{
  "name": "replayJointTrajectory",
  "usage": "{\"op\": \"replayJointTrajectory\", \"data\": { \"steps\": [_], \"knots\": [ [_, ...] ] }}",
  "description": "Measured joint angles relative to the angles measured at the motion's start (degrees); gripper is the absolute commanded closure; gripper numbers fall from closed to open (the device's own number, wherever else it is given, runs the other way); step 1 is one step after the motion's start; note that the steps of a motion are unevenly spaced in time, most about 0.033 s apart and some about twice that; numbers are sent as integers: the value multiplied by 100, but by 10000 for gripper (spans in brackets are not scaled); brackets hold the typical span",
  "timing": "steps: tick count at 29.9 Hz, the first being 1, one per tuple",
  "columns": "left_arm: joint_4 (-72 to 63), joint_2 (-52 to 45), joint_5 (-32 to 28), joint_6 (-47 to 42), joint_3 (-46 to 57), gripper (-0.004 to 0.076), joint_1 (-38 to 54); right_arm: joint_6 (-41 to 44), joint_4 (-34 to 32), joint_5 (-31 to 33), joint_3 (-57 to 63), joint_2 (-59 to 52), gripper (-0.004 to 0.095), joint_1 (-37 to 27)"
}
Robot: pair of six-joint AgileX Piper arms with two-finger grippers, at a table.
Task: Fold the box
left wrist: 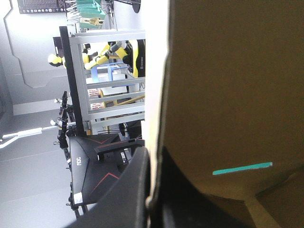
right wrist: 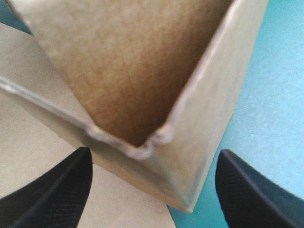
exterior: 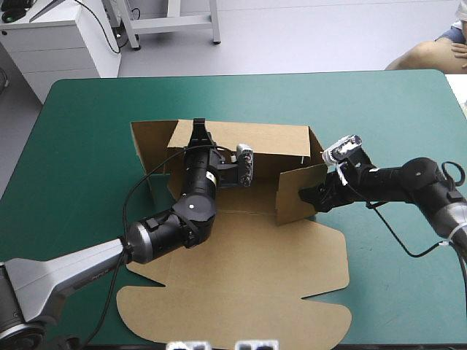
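High view: table (exterior: 80, 153) under the teal-green cover, wide, its far edge near the top. Box (exterior: 241, 292) sits at the middle of the table, the largest thing on it. Its lid lies flat and reaches nearly to the near edge. Far wall (exterior: 255, 138) stands upright, running along the table's length. A short right wall (exterior: 295, 197) is raised too, meeting the far wall at a corner. On the side toward the table's left edge another flap (exterior: 146, 146) stands partly up.

Left arm comes in from the near left corner, crosses the flat board, and reaches up to the far wall. Left gripper (exterior: 198, 130) is at that wall's top edge. In the left wrist view the black fingers (left wrist: 128, 194) are pressed almost together, with the wall's pale cut edge pinched between them.

Right arm comes in from the table's right edge. Right gripper (exterior: 312, 194) is low, just outside the right wall. In the right wrist view its fingers (right wrist: 52, 190) are spread wide. The raised corner of the box (right wrist: 137, 95) stands ahead of them, in the gap. Whether either finger touches the board, I cannot tell.
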Motion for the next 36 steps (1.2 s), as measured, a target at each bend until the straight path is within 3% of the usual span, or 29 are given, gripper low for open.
{"op": "replayJointTrajectory", "data": {
  "steps": [4,12,21,24,28,36],
  "knots": [
    [10,0,-45,0,0,732,0,126,137,-668,385,-141,307,485],
    [11,-5,2,0,0,732,0,315,456,-2847,949,-414,307,1807],
    [11,-10,-26,0,0,732,5,1005,662,-4590,1155,-517,323,2478],
    [11,-10,-106,0,0,732,0,1032,704,-4878,1165,-467,467,2495],
    [11,-10,-116,0,0,732,0,1040,744,-5105,1166,-363,933,2495],
    [-1,-10,-119,-14,0,719,0,1041,848,-5447,1171,-309,913,2485]
  ]
}}
